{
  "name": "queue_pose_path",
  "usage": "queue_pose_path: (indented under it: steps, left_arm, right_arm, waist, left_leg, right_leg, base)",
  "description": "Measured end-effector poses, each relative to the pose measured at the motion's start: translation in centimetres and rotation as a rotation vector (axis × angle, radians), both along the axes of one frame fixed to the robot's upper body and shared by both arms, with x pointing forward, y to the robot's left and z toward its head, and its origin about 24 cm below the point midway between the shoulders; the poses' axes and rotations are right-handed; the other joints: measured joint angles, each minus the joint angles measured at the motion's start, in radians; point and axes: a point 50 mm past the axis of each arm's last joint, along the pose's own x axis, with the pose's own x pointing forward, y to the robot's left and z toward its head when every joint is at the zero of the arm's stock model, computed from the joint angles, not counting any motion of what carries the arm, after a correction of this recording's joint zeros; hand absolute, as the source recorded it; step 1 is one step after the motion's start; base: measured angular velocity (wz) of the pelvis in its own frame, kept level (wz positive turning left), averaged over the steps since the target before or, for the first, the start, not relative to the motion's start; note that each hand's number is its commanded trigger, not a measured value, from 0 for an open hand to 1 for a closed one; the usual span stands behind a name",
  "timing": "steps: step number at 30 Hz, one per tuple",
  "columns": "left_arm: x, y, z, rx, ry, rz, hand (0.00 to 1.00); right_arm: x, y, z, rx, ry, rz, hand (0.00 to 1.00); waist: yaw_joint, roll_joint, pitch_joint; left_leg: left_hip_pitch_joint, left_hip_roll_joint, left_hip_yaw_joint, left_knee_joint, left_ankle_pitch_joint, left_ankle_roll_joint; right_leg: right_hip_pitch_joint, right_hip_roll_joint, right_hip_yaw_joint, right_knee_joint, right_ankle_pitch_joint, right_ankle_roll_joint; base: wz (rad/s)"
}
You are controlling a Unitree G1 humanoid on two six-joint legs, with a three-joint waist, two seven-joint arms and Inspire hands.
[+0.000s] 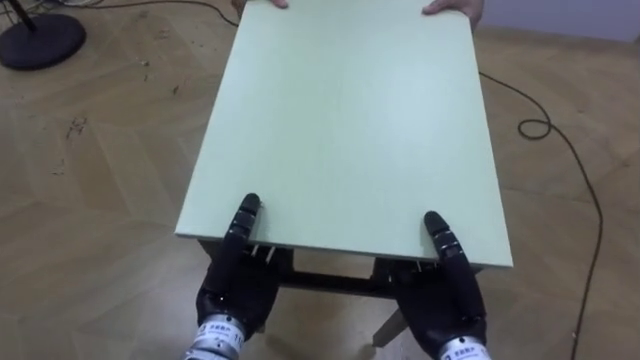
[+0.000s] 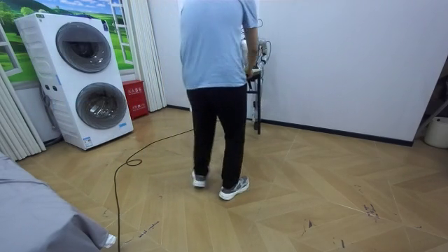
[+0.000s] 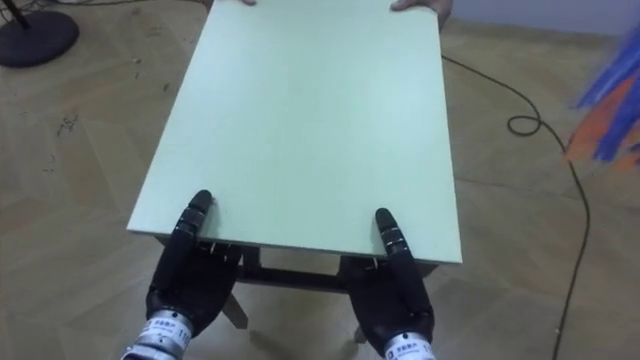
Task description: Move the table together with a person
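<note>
A pale green table top (image 1: 340,130) on a dark frame fills the middle of the eye views. My left hand (image 1: 235,285) and right hand (image 1: 447,290) hold its near edge, one by each corner. Each thumb lies on top of the board and the other fingers reach underneath it. A person's hands (image 1: 452,8) hold the far edge. In the room view the person (image 2: 217,91) stands with their back to the camera, hiding me, and the table's dark legs (image 2: 257,105) show beside them.
A black round stand base (image 1: 38,42) sits on the wooden floor at far left. A dark cable (image 1: 545,125) loops on the floor to the right. Stacked washing machines (image 2: 91,77) stand at the room view's left, with a green landscape mural and curtains behind.
</note>
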Motion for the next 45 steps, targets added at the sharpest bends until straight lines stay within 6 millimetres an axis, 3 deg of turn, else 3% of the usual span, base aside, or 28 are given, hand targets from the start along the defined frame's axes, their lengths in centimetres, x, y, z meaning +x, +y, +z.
queue_pose_path:
  steps: [7, 14, 20, 25, 28, 32, 34, 35, 37, 38, 39, 40, 43, 45]
  left_arm:
    - [-0.2, 0.2, 0.3, -0.004, -0.011, 0.012, 1.00]
    - [-0.3, 0.2, 0.2, -0.030, -0.013, 0.027, 1.00]
    - [-0.7, 0.1, 0.1, -0.067, -0.016, 0.035, 1.00]
    - [-0.8, 0.1, 0.2, -0.083, -0.018, 0.038, 1.00]
    - [-0.8, 0.1, 0.2, -0.084, -0.016, 0.034, 1.00]
    - [-1.0, 0.3, 0.1, -0.077, -0.009, 0.031, 1.00]
    - [-1.0, 0.4, 0.0, -0.068, -0.003, 0.020, 1.00]
    - [-1.0, 0.4, 0.0, -0.066, -0.003, 0.017, 1.00]
    - [-1.0, 0.4, 0.0, -0.063, -0.003, 0.014, 1.00]
    - [-1.0, 0.5, 0.0, -0.061, -0.002, 0.014, 1.00]
    - [-1.0, 0.4, -0.1, -0.063, 0.001, 0.016, 1.00]
    - [-1.1, 0.3, -0.2, -0.068, 0.006, 0.016, 1.00]
    - [-1.3, 0.4, -0.2, -0.065, 0.005, 0.014, 1.00]
    - [-1.2, 0.4, -0.2, -0.068, -0.006, 0.012, 1.00]
  right_arm:
    - [0.3, 0.3, 0.2, 0.001, -0.014, 0.016, 1.00]
    - [0.7, 0.0, 0.4, -0.042, -0.037, 0.025, 1.00]
    - [1.5, -0.1, 0.9, -0.061, -0.064, 0.047, 1.00]
    - [1.9, -0.3, 1.1, -0.074, -0.076, 0.057, 1.00]
    - [1.9, -0.3, 1.1, -0.077, -0.077, 0.057, 1.00]
    - [1.6, -0.2, 0.8, -0.073, -0.060, 0.059, 1.00]
    - [1.3, -0.2, 0.6, -0.069, -0.053, 0.055, 1.00]
    - [1.2, -0.3, 0.6, -0.068, -0.052, 0.053, 1.00]
    - [1.1, -0.4, 0.5, -0.072, -0.047, 0.051, 1.00]
    - [1.0, -0.3, 0.4, -0.070, -0.045, 0.051, 1.00]
    - [1.1, -0.3, 0.4, -0.070, -0.046, 0.052, 1.00]
    - [1.0, -0.3, 0.3, -0.070, -0.043, 0.049, 1.00]
    - [1.0, -0.2, 0.3, -0.067, -0.046, 0.051, 1.00]
    - [1.1, -0.1, 0.4, -0.067, -0.054, 0.050, 1.00]
  waist:
    - [0.004, -0.001, -0.0004]
    - [0.003, 0.010, -0.0006]
    - [0.032, 0.022, -0.0043]
    - [0.035, 0.025, -0.0051]
    - [0.036, 0.024, -0.0046]
    - [0.028, 0.025, -0.0035]
    - [0.010, 0.025, -0.0031]
    - [-0.006, 0.024, -0.0029]
    - [-0.025, 0.027, 0.0013]
    - [-0.027, 0.026, 0.0018]
    - [-0.027, 0.021, 0.0043]
    - [-0.030, 0.026, 0.0044]
    - [0.010, 0.026, 0.0046]
    - [0.030, 0.025, 0.0040]
  left_leg:
    - [-0.013, 0.003, -0.034, 0.005, 0.001, -0.002]
    - [-0.035, -0.001, -0.082, 0.021, 0.001, -0.003]
    - [-0.052, -0.002, -0.122, 0.021, 0.007, -0.008]
    - [-0.057, -0.022, -0.164, 0.020, 0.018, -0.001]
    - [-0.054, -0.044, -0.173, 0.020, 0.024, 0.009]
    - [-0.056, -0.073, -0.174, 0.019, 0.031, 0.026]
    - [-0.059, -0.087, -0.220, 0.027, 0.031, 0.036]
    - [-0.068, -0.094, -0.260, 0.042, 0.033, 0.042]
    - [-0.073, -0.113, -0.332, 0.054, 0.037, 0.048]
    - [-0.081, -0.121, -0.362, 0.061, 0.038, 0.047]
    - [-0.090, -0.137, -0.383, 0.069, 0.039, 0.045]
    - [-0.090, -0.142, -0.389, 0.067, 0.040, 0.043]
    - [-0.093, -0.134, -0.400, 0.046, 0.049, 0.027]
    - [-0.115, -0.131, -0.430, 0.052, 0.054, 0.019]
  right_leg:
    - [0.023, 0.003, -0.023, -0.035, 0.000, 0.000]
    - [0.049, 0.000, -0.076, -0.051, 0.000, 0.000]
    - [0.049, -0.006, -0.127, -0.038, -0.002, 0.002]
    - [0.060, -0.033, -0.162, -0.008, -0.021, 0.018]
    - [0.057, -0.069, -0.178, 0.047, -0.049, 0.032]
    - [0.043, -0.122, -0.176, 0.164, -0.074, 0.050]
    - [0.044, -0.128, -0.144, 0.195, -0.078, 0.051]
    - [0.051, -0.126, -0.107, 0.194, -0.081, 0.052]
    - [0.055, -0.105, -0.033, 0.174, -0.115, 0.049]
    - [0.065, -0.064, 0.028, 0.094, -0.135, 0.041]
    - [0.070, -0.040, 0.054, 0.042, -0.117, 0.033]
    - [0.081, -0.040, 0.050, 0.036, -0.116, 0.034]
    - [0.101, -0.023, 0.026, 0.000, -0.105, 0.019]
    - [0.108, -0.013, -0.004, -0.018, -0.101, 0.011]
  base:
    - [0.15]
    - [0.26]
    - [0.24]
    - [0.40]
    - [0.41]
    - [0.53]
    - [0.86]
    - [0.87]
    - [0.82]
    - [0.75]
    - [0.80]
    - [0.60]
    - [0.33]
    - [0.49]
